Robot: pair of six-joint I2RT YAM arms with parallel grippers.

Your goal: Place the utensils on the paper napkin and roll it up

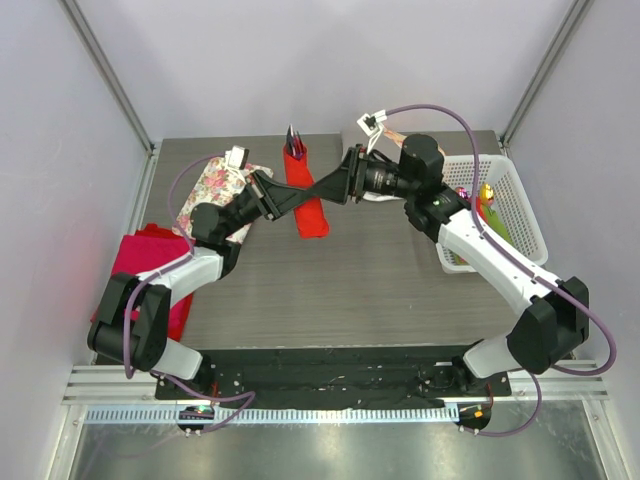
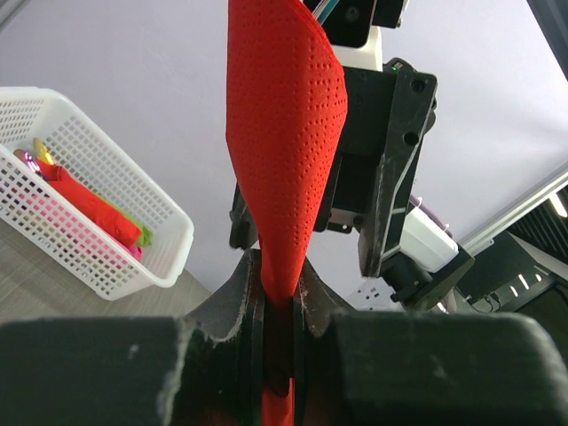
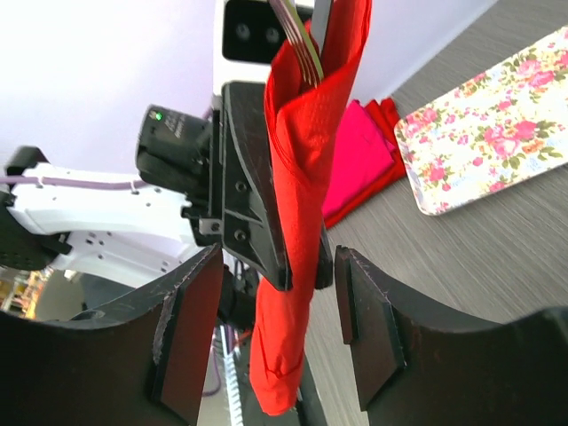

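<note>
The rolling looks done. The left gripper [image 2: 277,293] is clamped tight on the paper napkin [image 2: 284,133], now a single red roll lifted off the table at mid-depth. The right gripper [image 3: 280,333] straddles the roll with its jaws apart, and a gap shows at each pad. The step in hand is probably a handover. If so, the right jaws must close squarely on the roll before the left lets go, or the wrap may loosen.

Counted from near to far:
- One magenta cloth stack [image 1: 150,255], near left.
- One white basket [image 1: 515,215], right, holding a few coloured rolls too tangled to count.
- One floral tray [image 1: 222,188], left.
- At least two utensils [image 3: 300,44], poking from the roll's far end.
</note>
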